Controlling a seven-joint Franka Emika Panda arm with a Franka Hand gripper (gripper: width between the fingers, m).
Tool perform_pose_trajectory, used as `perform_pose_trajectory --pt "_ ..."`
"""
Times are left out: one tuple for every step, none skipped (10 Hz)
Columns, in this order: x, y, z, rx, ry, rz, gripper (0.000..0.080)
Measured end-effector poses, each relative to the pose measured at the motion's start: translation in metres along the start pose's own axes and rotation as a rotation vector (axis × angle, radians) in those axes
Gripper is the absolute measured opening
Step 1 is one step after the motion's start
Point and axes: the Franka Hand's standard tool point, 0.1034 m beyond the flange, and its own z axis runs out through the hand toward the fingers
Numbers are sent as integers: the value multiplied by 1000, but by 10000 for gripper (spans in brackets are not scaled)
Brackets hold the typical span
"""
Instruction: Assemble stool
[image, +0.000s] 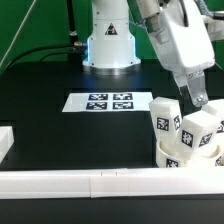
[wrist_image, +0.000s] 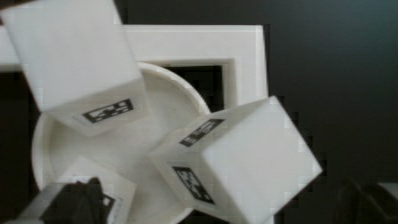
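Observation:
The white round seat drum (image: 188, 157) sits at the exterior view's lower right, against the front rail. Three blocky tagged legs stand on it: one upright leg (image: 163, 121), one tilted leg (image: 201, 129) and a third leg. My gripper (image: 197, 103) hangs just above the tilted leg. In the wrist view the seat (wrist_image: 98, 150) carries the first leg, the tilted leg and the third leg. The gripper (wrist_image: 222, 205) is above the tilted leg with its jaws apart, and the dark fingers (wrist_image: 80, 200) stand clear of it. I see the third leg at the wrist view's lower left.
The marker board (image: 110, 101) lies flat in the table's middle, before the robot base (image: 108, 45). A long white rail block (image: 90, 182) runs along the front edge, and another (image: 5, 141) sits at the left. Rail blocks (wrist_image: 222, 45) frame the seat in the wrist view.

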Motion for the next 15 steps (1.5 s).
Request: perform_pose_trajectory --pt "-7 -1 -3 -78 4 -187 649" --pt "-11 -6 -3 -125 -9 -370 649" --pt "-14 -6 2 -184 -41 -569 649" --pt "-20 -6 8 -192 -43 -631 649" --pt "-15 -9 7 -121 22 -641 649" --pt "-12 1 7 -139 21 -737 649" --pt "-11 -1 7 -140 15 -810 649" --pt "-9 -1 7 -149 12 -914 649" --pt "0 -2 7 -207 11 -1171 649" --pt "4 -7 12 -270 1 -1379 649" --pt "3 -10 22 -303 -4 -1504 649" --pt "1 -6 28 -321 -20 -1590 649" --pt "3 -7 26 -323 -28 -1656 649" --pt "5 -6 26 -328 -35 -1702 649" --pt "5 -6 26 -330 -42 -1743 649"
